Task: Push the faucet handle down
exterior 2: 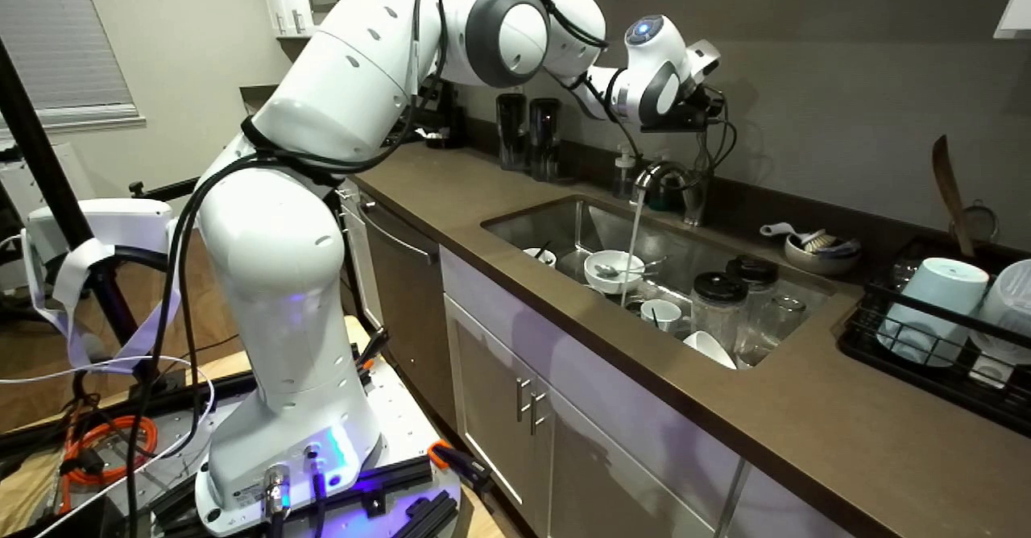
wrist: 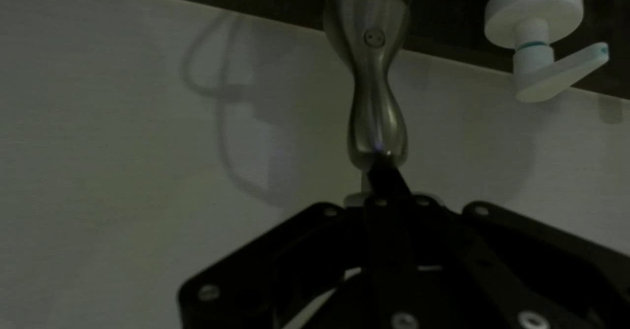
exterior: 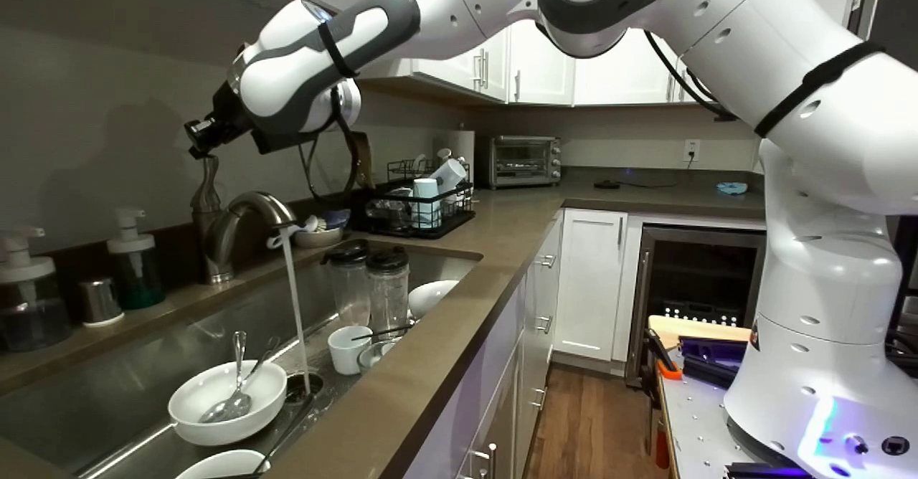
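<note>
The faucet handle (exterior: 207, 185) is a slim silver-grey lever standing upright on top of the arched faucet (exterior: 218, 249). Water runs from the spout into the sink. In the wrist view the handle (wrist: 376, 97) is in the upper middle, with its rounded tip towards my gripper. My gripper (wrist: 386, 171) is shut, its black fingertips overlapping the handle's tip in that view. In an exterior view the gripper (exterior: 198, 142) is right at the top of the handle; whether they touch is not certain. In an exterior view the handle (exterior 2: 703, 151) is partly hidden by cables below the gripper (exterior 2: 713, 107).
The sink (exterior: 136, 371) holds a white bowl (exterior: 215, 407) with utensils, cups and lidded blender jars (exterior: 387, 285). Soap dispensers (exterior: 135, 264) stand beside the faucet. A wall lies close behind it. A dish rack (exterior: 430, 214) stands further along the counter.
</note>
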Controlling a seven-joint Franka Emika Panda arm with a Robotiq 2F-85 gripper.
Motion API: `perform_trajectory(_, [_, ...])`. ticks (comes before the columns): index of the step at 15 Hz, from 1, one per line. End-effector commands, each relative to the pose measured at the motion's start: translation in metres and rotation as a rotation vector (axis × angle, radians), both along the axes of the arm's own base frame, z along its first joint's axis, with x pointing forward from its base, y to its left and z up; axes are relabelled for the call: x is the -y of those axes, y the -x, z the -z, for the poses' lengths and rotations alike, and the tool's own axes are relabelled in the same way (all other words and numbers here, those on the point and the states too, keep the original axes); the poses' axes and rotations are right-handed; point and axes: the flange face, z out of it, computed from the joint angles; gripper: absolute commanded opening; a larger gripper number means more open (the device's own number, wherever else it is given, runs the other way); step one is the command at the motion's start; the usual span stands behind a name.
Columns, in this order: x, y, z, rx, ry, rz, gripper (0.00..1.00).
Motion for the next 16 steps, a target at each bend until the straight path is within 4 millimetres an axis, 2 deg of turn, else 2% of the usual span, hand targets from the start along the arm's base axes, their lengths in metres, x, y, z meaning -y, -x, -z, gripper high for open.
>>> perform_trajectory(1, [0.009, 0.008, 0.001, -0.063, 0.018, 0.004, 0.00])
perform_trajectory(16, [0.011, 0.041, 0.020, -0.108, 0.001, 0.006, 0.00])
